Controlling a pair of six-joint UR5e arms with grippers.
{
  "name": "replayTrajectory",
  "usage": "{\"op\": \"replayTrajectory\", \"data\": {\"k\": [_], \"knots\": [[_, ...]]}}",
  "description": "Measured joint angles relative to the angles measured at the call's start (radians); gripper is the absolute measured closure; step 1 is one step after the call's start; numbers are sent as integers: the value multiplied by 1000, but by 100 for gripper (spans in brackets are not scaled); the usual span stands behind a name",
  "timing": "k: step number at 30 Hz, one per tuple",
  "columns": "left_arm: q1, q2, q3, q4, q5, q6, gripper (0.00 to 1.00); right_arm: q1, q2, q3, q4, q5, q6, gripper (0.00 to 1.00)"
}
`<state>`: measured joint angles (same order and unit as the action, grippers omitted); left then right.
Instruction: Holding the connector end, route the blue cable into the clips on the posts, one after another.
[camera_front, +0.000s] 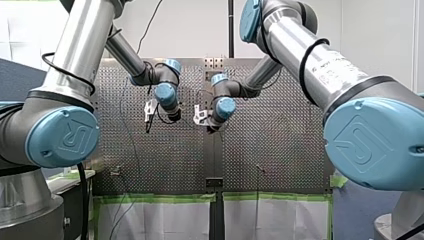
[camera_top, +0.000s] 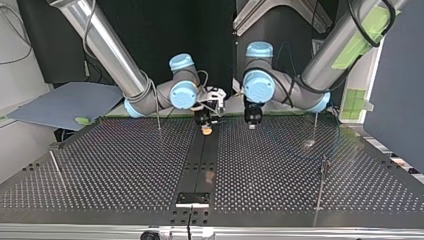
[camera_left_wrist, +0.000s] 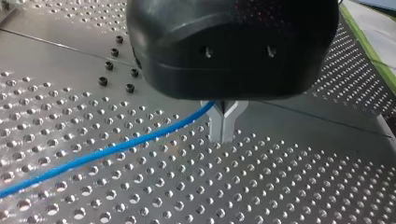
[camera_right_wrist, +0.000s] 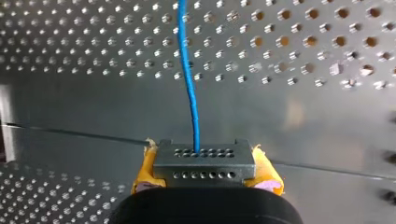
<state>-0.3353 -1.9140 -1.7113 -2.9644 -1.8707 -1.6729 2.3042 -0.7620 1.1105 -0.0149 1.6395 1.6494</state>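
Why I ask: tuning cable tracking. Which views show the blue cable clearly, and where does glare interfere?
Right wrist view: blue cable clear, pale glare on the table's bare strip. Left wrist view: cable clear, table holes glinting. Front, top views: cable faintly discernible.

Perforated metal table (camera_top: 110, 160): two panels, with a plain dark strip (camera_top: 202, 150) between them.
Black plate (camera_top: 192, 198): on the strip, at the top view's near edge.
Black screw heads (camera_left_wrist: 109, 66): a cluster set in plain metal, left wrist view.
Blue-grey flat sheet (camera_top: 65, 102): beyond the table, at the top view's left.
Green tape (camera_front: 155, 198): along the table's lower edge in the front view.
White sheeting (camera_front: 160, 220): hanging beneath the tape.
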Motion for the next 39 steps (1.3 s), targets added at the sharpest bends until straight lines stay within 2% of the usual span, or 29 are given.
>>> {"op": "replayTrajectory", "data": {"k": [7, 13, 21, 28, 39], "knots": [[-19, -15, -5, 54, 1, 5, 100, -13, 0, 61, -61, 0, 2, 100], [-42, -70, -6, 81, 1, 11, 100, -24, 0, 112, -92, 0, 2, 100], [-64, -132, -10, 114, -4, -7, 100, -44, 0, 174, -148, 0, 3, 100], [-86, -191, -14, 148, 10, -11, 100, -54, 0, 223, -207, -1, 5, 100], [-131, -277, -15, 227, 12, -56, 100, -75, 0, 325, -311, 0, 15, 100]]}}
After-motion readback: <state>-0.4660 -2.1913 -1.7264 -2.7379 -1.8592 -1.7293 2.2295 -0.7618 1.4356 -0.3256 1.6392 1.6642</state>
